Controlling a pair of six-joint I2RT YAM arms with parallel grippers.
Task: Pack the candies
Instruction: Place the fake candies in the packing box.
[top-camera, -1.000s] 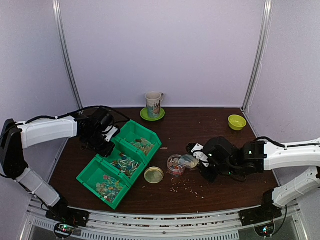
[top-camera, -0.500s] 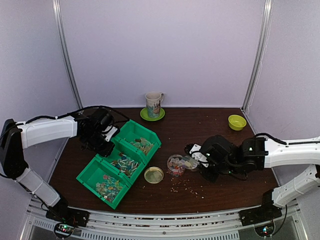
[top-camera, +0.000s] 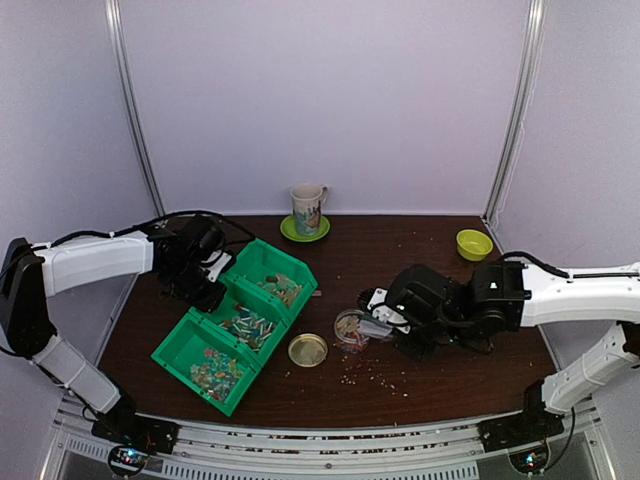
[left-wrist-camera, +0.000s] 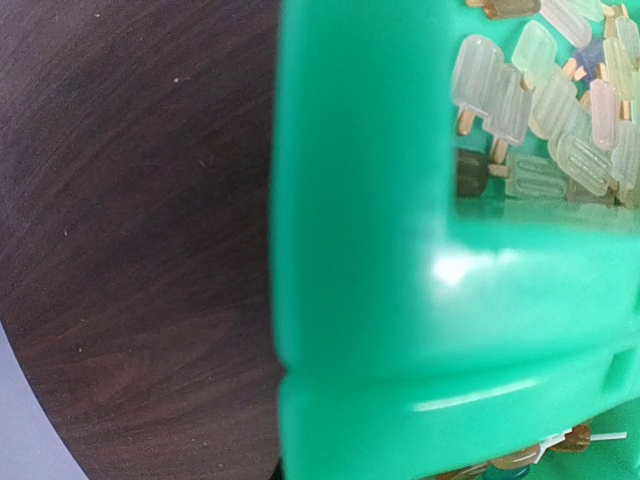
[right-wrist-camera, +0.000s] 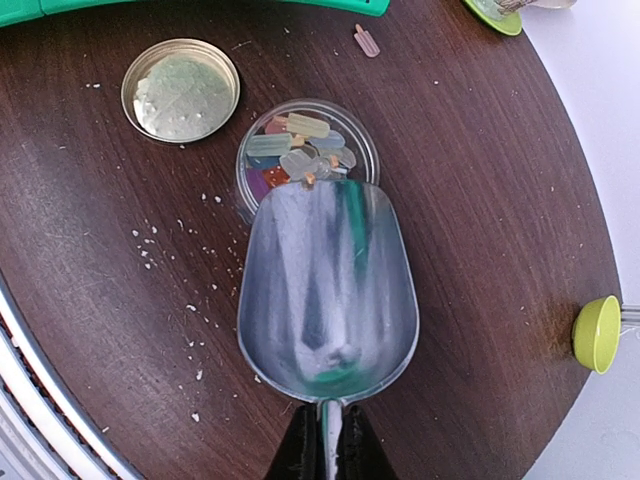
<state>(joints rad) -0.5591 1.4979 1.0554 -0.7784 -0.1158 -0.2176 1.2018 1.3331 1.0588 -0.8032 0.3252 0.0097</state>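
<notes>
The candies (right-wrist-camera: 298, 148) are small pastel ice-lolly shaped pieces lying in an open clear jar (right-wrist-camera: 252, 193). More candies (top-camera: 246, 326) fill the green bins (top-camera: 185, 345), and some (left-wrist-camera: 540, 120) show in the left wrist view. My right gripper (right-wrist-camera: 328, 445) is shut on the thin handle of a metal scoop (right-wrist-camera: 328, 290). The scoop is empty apart from crumbs, and its lip overlaps the jar's near rim. My left gripper (top-camera: 207, 282) sits at the left edge of the bins, shut on the green wall (left-wrist-camera: 360, 250); its fingers are hidden in its own view.
The round tan jar lid (right-wrist-camera: 180, 90) lies upturned left of the jar, and one candy (right-wrist-camera: 367, 42) lies loose beyond it. Crumbs (right-wrist-camera: 165, 245) dot the table. A mug (top-camera: 307, 208) on a green saucer stands at the back, a yellow-green bowl (top-camera: 474, 244) at the back right.
My right arm has moved left, tilting the scoop, whose lip was already over the jar. The green bins have shifted slightly left with my left gripper.
</notes>
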